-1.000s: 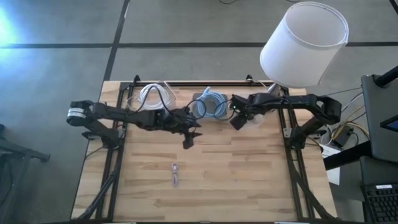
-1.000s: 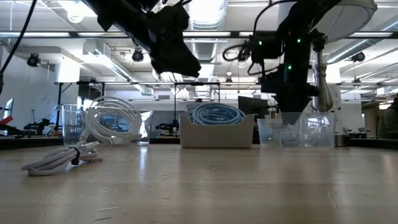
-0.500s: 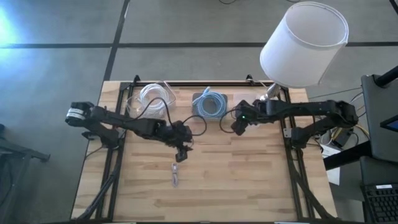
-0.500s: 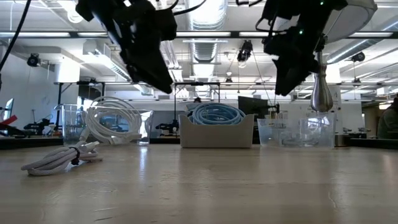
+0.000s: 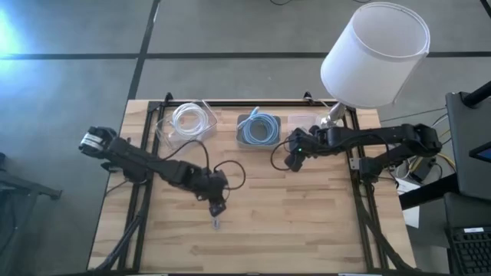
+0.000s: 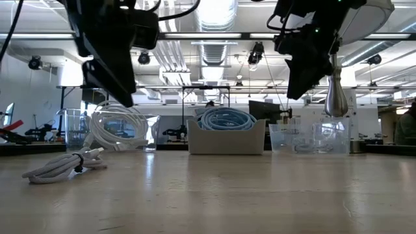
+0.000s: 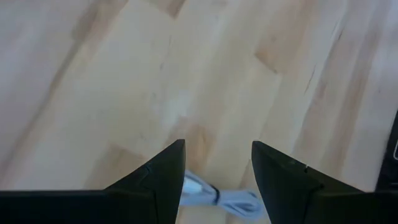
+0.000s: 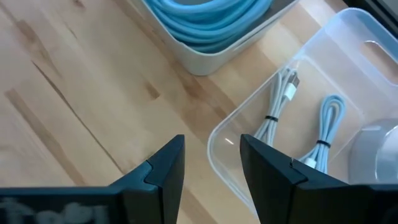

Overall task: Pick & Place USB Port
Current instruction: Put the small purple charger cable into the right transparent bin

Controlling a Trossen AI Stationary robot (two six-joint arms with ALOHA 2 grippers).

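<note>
The task looks part done, with one pickup yet to be made. On the wooden surface (image 5: 307,207), a bundled white USB cable (image 5: 217,223) lies loose toward the front, not yet gripped. The left pincer (image 5: 217,208) hangs right over it, fingers apart and holding nothing; the wrist view shows the bundle between them. The right pincer (image 5: 291,160) waits near the back, parted and empty, beside a clear bin (image 8: 323,99) already holding one tied white cable and one tied blue cable. A white tray (image 5: 259,130) of blue cable and another clear bin (image 5: 188,121) of white cable sit nearby. A lampshade (image 5: 374,54) overhangs; beyond, a workshop with ceiling lights.
</note>
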